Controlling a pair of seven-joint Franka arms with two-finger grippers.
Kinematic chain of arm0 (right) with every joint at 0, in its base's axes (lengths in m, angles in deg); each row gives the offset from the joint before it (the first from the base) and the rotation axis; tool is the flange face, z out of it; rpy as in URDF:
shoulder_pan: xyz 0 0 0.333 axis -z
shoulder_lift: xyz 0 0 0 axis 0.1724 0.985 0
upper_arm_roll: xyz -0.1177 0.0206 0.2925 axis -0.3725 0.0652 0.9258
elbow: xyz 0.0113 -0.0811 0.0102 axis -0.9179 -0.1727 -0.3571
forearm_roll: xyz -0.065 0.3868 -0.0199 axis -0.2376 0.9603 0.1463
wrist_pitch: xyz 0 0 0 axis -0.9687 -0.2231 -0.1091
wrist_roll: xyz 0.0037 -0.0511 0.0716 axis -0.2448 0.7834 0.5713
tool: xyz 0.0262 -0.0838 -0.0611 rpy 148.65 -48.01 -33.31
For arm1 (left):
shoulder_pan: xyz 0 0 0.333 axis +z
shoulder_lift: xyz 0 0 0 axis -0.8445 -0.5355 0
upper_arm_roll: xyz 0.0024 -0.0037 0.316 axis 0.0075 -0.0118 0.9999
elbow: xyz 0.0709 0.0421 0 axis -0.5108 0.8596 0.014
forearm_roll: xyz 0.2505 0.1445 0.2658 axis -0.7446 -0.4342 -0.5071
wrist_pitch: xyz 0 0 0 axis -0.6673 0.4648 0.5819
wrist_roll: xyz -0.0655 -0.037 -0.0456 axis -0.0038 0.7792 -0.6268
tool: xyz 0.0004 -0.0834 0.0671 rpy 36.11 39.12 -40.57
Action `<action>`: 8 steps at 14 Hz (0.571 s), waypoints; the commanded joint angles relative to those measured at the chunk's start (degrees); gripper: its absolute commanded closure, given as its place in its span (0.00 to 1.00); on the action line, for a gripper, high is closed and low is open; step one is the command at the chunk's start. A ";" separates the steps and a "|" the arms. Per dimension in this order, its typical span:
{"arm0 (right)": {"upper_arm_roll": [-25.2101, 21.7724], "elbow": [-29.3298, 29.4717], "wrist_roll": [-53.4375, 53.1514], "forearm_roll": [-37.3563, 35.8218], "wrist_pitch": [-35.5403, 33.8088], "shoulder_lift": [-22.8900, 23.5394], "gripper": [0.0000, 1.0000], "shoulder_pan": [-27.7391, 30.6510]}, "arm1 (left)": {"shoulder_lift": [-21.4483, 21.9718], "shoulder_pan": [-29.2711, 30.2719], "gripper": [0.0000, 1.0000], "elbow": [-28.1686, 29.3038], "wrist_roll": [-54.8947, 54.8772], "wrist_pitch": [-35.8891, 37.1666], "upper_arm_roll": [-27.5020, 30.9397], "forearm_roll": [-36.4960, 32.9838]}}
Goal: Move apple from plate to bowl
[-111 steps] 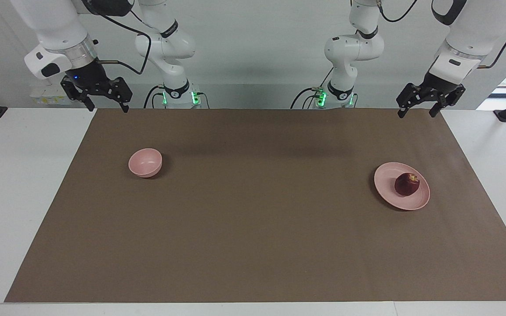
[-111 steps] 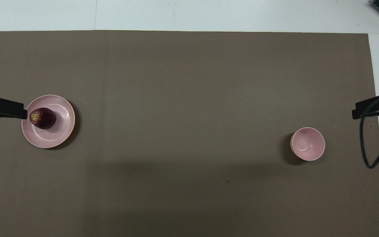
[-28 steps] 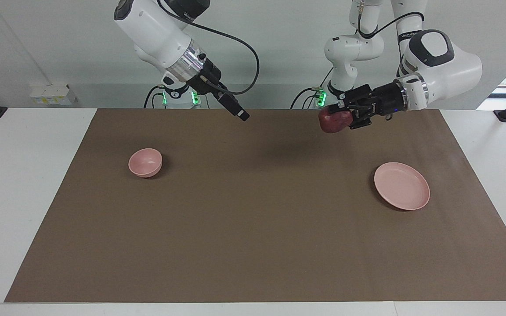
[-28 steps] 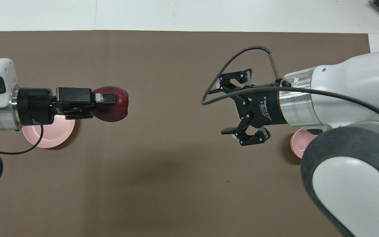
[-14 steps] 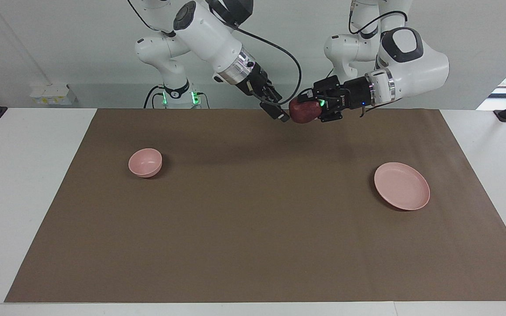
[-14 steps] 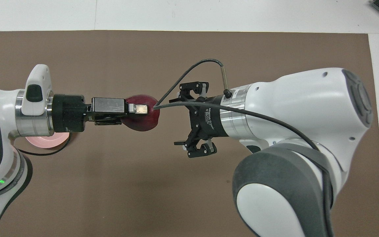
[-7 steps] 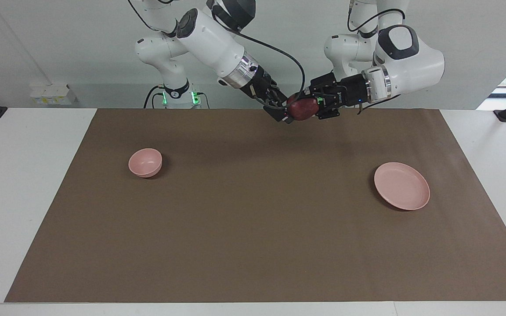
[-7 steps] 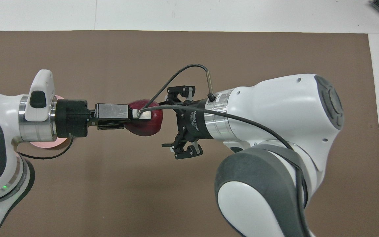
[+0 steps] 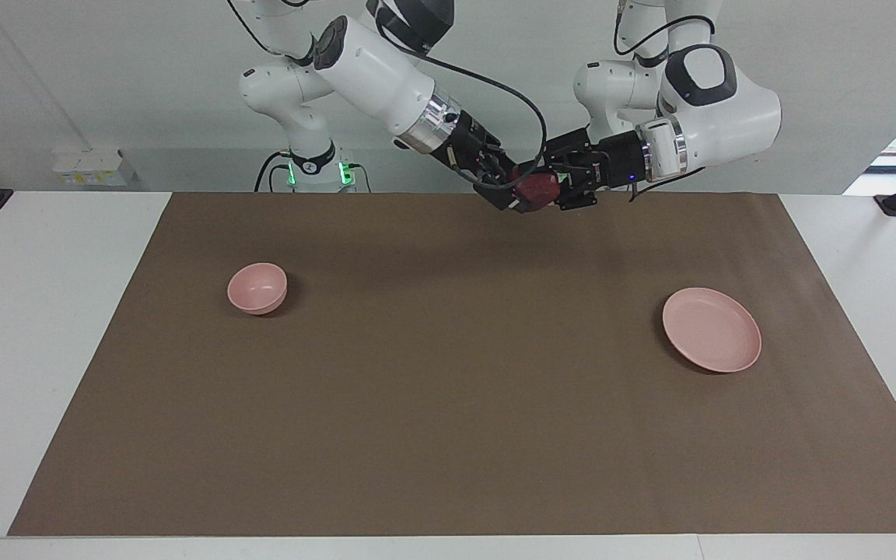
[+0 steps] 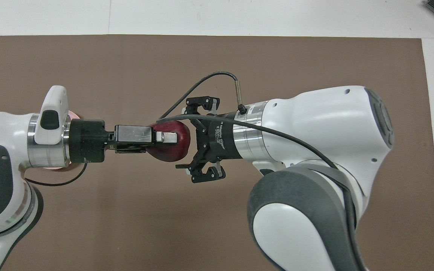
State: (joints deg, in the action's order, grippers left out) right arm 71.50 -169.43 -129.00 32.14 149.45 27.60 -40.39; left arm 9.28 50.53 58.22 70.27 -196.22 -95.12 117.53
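My left gripper (image 10: pixel 163 137) clamps the apple (image 10: pixel 171 151), 9 o'clock overhead from my right gripper (image 10: pixel 196 140); that one's open.

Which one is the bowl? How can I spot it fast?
Look at the big brown mat. Toward the right arm's end of it sits the bowl, all alone. It is small, deep and pink, while the pink plate is wide and flat.

Small white lettering on the right pincer (image 10: pixel 187 140) wrist, too small to read.
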 commanded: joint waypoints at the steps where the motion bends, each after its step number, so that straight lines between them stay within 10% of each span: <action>1: 0.30 0.63 0.11 1.54 2.93 0.15 1.00 -1.26 | 1.71 -1.00 1.00 1.81 -0.79 -0.79 0.54 1.61; 6: 0.21 0.63 0.20 1.54 2.94 0.15 1.00 -1.27 | 2.15 -1.00 0.98 1.37 0.96 -0.61 0.63 1.43; 8: 0.21 0.63 0.29 1.37 2.94 0.15 1.00 -1.18 | 2.15 -1.00 0.62 1.20 2.11 -0.61 0.54 1.08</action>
State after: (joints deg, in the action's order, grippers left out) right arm 71.48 -169.23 -129.00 32.14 150.59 27.57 -40.93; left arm 9.78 50.53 58.24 69.92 -196.20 -94.66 117.53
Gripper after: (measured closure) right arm 0.198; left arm 0.278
